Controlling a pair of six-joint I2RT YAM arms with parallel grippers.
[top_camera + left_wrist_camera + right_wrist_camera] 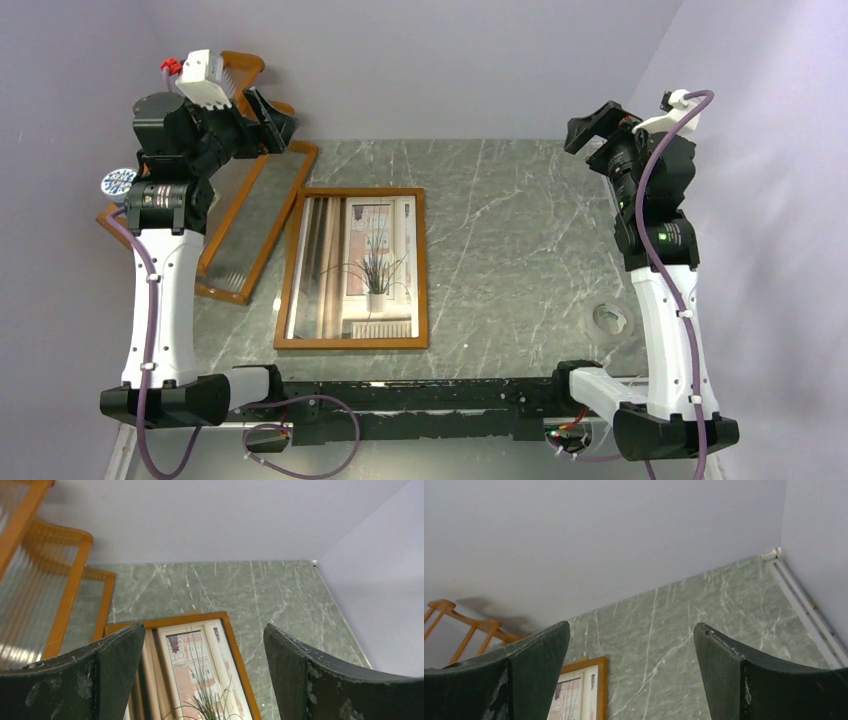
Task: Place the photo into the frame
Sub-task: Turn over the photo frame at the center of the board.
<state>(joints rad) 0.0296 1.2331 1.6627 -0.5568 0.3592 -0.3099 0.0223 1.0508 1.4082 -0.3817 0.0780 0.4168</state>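
Hovering empty, jaws apart: left gripper [202, 635] and right gripper [631, 627]; the left risks creasing, if lowered carelessly, the rectangular paper plant photo [370, 270] in thin orange-brown wooden frame [350, 343] below left jaws.

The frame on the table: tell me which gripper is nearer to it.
Left. The left gripper hangs open, raised just beyond the far left corner of the frame. The right gripper, also open and raised, is well off to the frame's right.

photo [352, 265] 1 | frame [350, 343] 1 | wooden rack [240, 225] 1 | arms [165, 300] [670, 310] 2
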